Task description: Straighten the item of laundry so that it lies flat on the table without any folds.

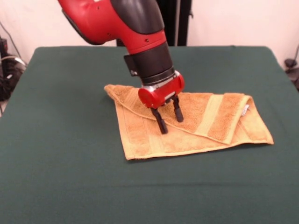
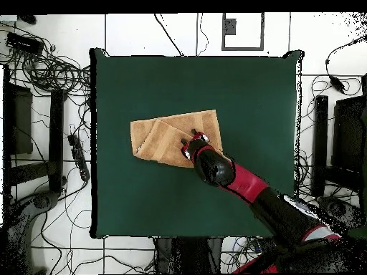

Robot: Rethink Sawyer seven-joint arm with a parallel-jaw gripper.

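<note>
Towel (image 1: 187, 123) work is at the unfolding step, as you can judge from how it lies: near the middle of the green table (image 1: 56, 177), folded over itself, with a triangular flap laid diagonally across the lower layer. Start at the near edge in the front view. There the bottom layer lies flat along the table. Just behind it runs the flap's folded edge, and further right a small white care tag (image 1: 245, 108) shows at the turned-over corner. The end effector (image 1: 168, 119) stands over the flap's edge with its two dark fingers (image 1: 159, 122) spread wide and holding nothing. Their tips are at or just above the terry; you cannot tell whether they touch. Your next move probably calls for pinching only the upper layer near that edge, then carrying it back across the fold so the flap opens. Catching both layers would likely drag the whole towel. Behind, the red and black arm (image 1: 135, 32) slopes down from the far side, wrist tilted toward the cloth.
</note>
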